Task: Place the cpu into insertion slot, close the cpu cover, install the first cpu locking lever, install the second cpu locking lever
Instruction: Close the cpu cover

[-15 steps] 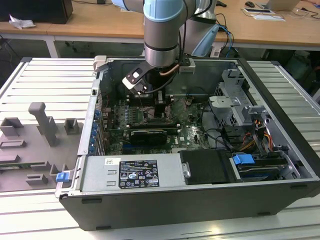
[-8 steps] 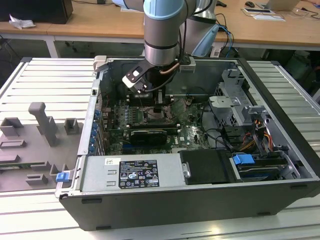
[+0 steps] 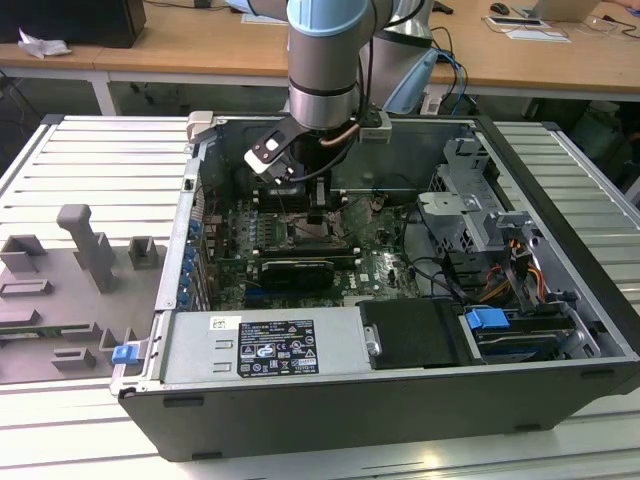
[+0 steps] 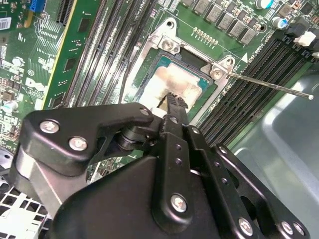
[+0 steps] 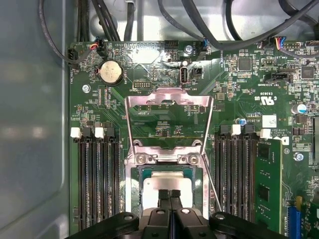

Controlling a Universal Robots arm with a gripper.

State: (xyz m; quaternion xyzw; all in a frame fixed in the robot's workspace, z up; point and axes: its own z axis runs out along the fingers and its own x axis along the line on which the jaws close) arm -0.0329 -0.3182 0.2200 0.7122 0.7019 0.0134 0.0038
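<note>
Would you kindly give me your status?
Shut gripper over the cpu; cpu in insertion slot; cpu cover open; both locking levers unlatched.

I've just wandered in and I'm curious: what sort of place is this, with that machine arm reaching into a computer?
Probably a robotics lab or test workshop: a robot arm works inside an open computer case set on a slatted metal table, with wooden office desks behind.

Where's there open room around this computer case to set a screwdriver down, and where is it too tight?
Free: the bare slatted table at the exterior view's left, bordered by the case and the grey fixtures, and past the case at its right. Crowded: inside the case, round the gripper over the cpu.
</note>
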